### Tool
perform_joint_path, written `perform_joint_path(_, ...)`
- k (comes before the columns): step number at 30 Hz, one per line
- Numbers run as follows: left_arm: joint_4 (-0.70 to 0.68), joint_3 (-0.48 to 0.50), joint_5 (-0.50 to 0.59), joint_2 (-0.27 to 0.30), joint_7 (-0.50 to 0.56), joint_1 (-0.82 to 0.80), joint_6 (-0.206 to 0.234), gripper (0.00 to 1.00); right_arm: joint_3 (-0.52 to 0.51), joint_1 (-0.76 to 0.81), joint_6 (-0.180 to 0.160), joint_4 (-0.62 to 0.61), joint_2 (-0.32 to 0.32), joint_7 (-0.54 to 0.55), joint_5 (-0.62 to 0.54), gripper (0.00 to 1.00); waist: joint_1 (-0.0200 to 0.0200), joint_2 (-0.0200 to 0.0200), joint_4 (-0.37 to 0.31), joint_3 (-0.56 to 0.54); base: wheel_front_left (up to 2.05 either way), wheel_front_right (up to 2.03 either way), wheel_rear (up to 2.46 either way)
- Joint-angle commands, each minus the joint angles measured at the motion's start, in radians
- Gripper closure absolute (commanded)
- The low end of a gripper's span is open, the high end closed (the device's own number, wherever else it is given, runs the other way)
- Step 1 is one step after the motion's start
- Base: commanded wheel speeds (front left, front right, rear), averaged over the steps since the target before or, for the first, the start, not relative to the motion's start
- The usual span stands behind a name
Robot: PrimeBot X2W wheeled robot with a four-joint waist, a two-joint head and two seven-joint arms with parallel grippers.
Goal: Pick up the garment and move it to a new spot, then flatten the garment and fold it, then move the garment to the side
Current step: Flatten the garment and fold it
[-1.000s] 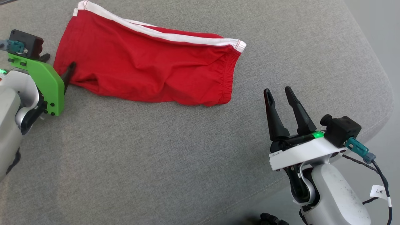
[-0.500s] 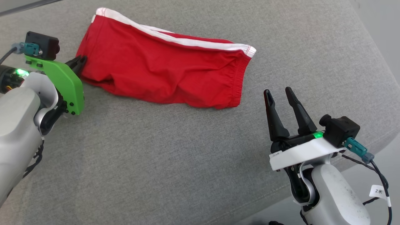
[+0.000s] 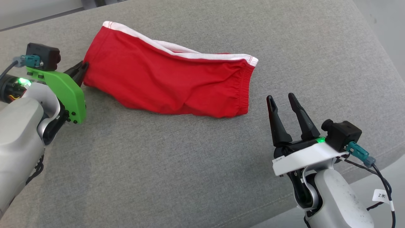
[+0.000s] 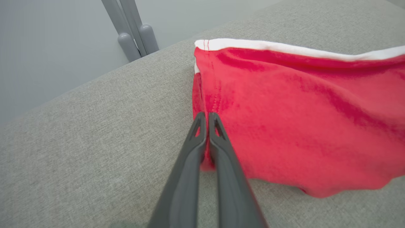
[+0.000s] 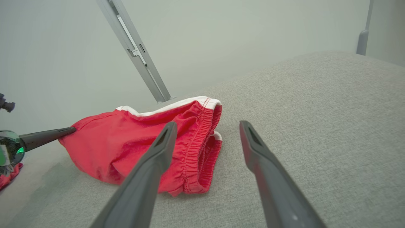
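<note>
One step seems barely begun: my left hand [image 3: 83,66] pinches the garment [image 3: 164,85] edge, my right hand [image 3: 280,97] gapes empty; any further folding and moving aside remain.

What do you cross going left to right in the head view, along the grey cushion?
In order: left claw, shut → red shorts, pinched at their left edge by that claw → right claw, open, apart from the cloth.
</note>
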Motion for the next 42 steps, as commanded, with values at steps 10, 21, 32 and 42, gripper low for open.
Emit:
perform_joint_path(10,0.045,-0.018,-0.02,0.002,-0.057,0.04,0.003,1.0,-0.009,0.024,-0.001,0.017,-0.001,-0.003,0.013,0.0,0.0,0.0,-0.028,-0.018,0.0,0.0,0.0)
perform_joint_path(21,0.117,0.056,0.04,-0.096,-0.203,0.115,0.07,0.0,-0.068,0.067,-0.001,0.027,-0.001,-0.003,-0.022,0.0,0.0,0.0,0.033,-0.076,0.0,0.0,0.0)
perform_joint_path(32,-0.175,0.53,0.323,-0.102,-0.202,0.362,0.162,0.0,-0.121,0.122,-0.001,0.018,-0.001,-0.003,-0.058,0.0,0.0,0.0,0.113,-0.158,0.0,0.0,0.0)
perform_joint_path(42,-0.421,0.883,0.566,-0.154,-0.202,0.635,0.169,0.0,-0.142,0.155,-0.001,-0.002,-0.001,-0.003,-0.086,0.0,0.0,0.0,0.167,-0.195,0.0,0.0,0.0)
